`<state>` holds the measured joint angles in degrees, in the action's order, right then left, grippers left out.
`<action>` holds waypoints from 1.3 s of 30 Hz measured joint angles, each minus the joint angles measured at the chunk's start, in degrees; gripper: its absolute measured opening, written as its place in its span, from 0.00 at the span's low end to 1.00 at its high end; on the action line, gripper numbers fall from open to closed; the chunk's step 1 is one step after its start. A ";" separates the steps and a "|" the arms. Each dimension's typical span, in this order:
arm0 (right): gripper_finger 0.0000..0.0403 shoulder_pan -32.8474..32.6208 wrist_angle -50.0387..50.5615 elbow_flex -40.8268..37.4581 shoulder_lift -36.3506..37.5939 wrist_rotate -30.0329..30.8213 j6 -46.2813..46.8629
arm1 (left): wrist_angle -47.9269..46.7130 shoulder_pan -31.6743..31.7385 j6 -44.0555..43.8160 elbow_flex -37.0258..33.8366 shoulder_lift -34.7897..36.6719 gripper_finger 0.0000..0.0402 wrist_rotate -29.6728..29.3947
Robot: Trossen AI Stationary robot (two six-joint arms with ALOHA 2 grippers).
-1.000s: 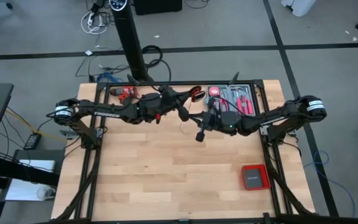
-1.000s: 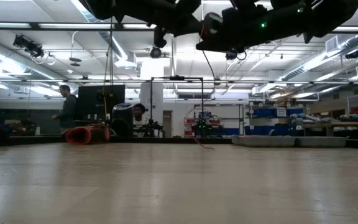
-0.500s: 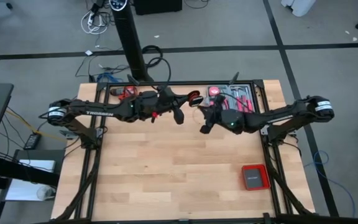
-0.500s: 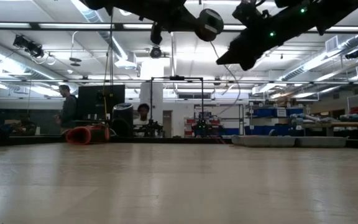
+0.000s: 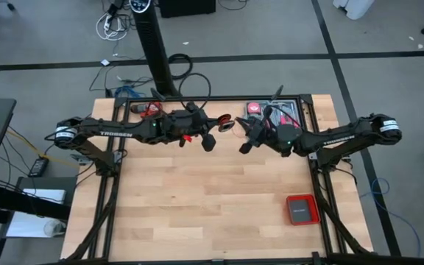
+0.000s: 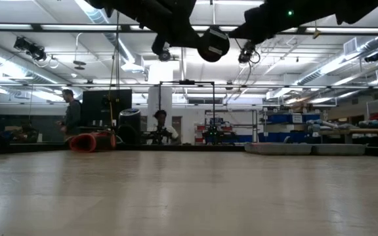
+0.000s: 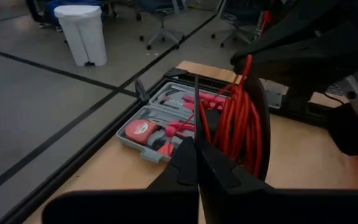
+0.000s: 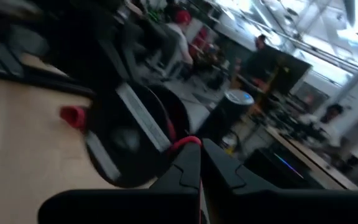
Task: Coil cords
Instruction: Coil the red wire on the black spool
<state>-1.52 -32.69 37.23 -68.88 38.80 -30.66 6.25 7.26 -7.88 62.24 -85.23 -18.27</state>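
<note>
Red cord coil (image 7: 238, 121) hangs above the tabletop's (image 5: 197, 199) far edge, between both arms. Left end effector (image 5: 209, 142) pinched on a strand; right end effector (image 5: 244, 147) closed (just beside the coil).

Both arms up top over bare table (image 6: 189, 196); red drill (image 6: 92, 141) at far edge

Counted: one coiled red cord (image 7: 238, 127) in the air; on the table, one open tool case (image 5: 285, 114), one flat red box (image 5: 302, 210), one red-and-black drill (image 5: 149, 110). Two arms overhead. Three people (image 6: 71, 115) were seen in the room behind.
</note>
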 joint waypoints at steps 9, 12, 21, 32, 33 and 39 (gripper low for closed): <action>0.05 -1.33 -3.12 3.41 -4.20 -3.12 0.61 | 1.19 -0.08 3.33 -0.11 -0.04 0.00 -1.99; 0.11 -1.73 -2.91 4.91 -5.09 -3.11 0.84 | 1.91 -0.95 7.56 -0.13 -0.04 0.00 -5.94; 0.26 -4.41 -2.44 5.73 -4.96 -5.58 3.53 | 6.55 -4.17 22.75 -0.15 -0.13 0.00 -15.62; 0.27 -9.87 5.45 5.73 -4.90 2.39 12.06 | 12.71 -6.45 40.99 -0.15 -0.20 0.00 -21.99; 0.27 -10.08 6.85 5.73 -4.74 4.92 13.26 | 13.06 -6.64 42.47 -0.15 -0.20 0.00 -22.36; 0.26 -8.73 16.68 5.73 -4.57 4.74 21.73 | 13.77 -7.92 46.77 -0.15 -0.20 0.00 -22.17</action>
<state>-10.25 -16.01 42.96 -73.45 43.53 -8.93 20.02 -0.66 38.89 62.08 -85.43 -40.45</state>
